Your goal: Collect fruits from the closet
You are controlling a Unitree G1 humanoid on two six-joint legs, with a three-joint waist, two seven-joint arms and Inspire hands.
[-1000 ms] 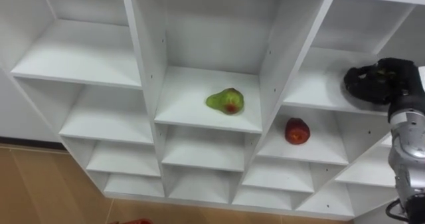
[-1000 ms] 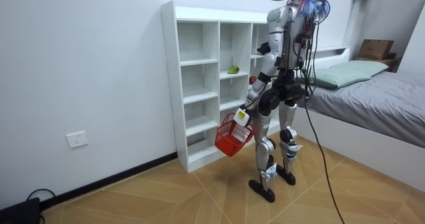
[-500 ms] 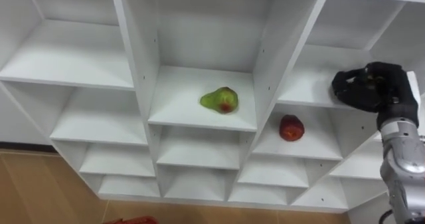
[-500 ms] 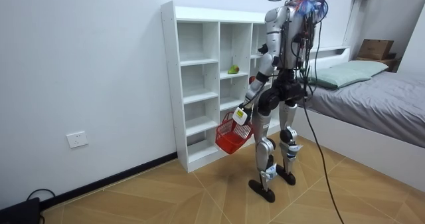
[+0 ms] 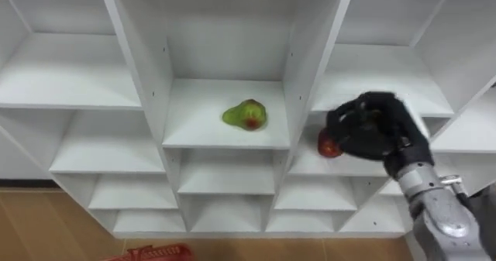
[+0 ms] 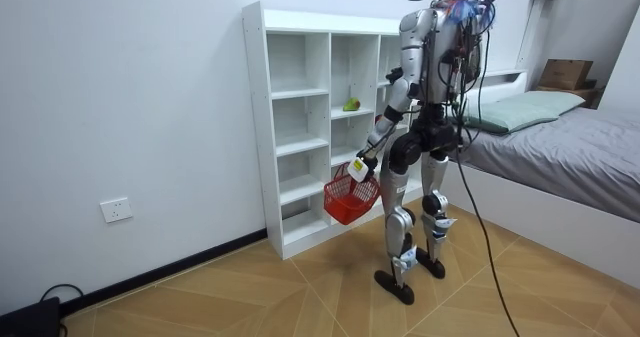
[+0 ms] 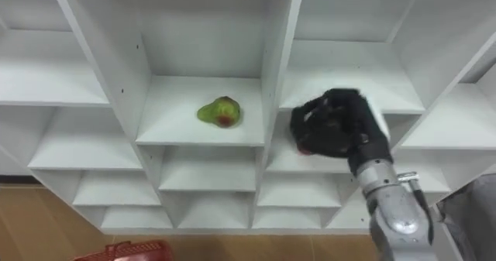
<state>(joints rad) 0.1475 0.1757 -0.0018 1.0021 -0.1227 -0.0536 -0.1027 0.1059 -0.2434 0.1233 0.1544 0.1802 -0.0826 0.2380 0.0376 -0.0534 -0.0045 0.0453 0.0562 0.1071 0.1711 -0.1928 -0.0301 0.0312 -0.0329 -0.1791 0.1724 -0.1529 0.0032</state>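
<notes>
Entry: I stood upright on the wooden floor (image 6: 250,287), close to the tall white closet of open compartments (image 5: 304,60) and facing it, with a grey-covered bed (image 6: 570,142) behind me on the room view's right. The green pear with a red blush (image 5: 245,115) lay on its side on the shelf of the middle column, near the middle of that compartment, with nothing touching it. The small red apple (image 5: 328,146) sat in the next column to the right, on a shelf set slightly lower than the pear's and close to the dividing wall. My right hand (image 5: 373,126), black, was raised in front of that same compartment, just in front of the apple and to its right, and covered part of it. The hand was shut but smeared in both eye views, so I could not tell whether it touched the apple. My left hand (image 6: 361,163) hung low at my side, closed on the handle of the red wire basket (image 6: 350,195), which dangled level with the lower shelves. The basket's rim also showed at the near edge of the left eye view.
</notes>
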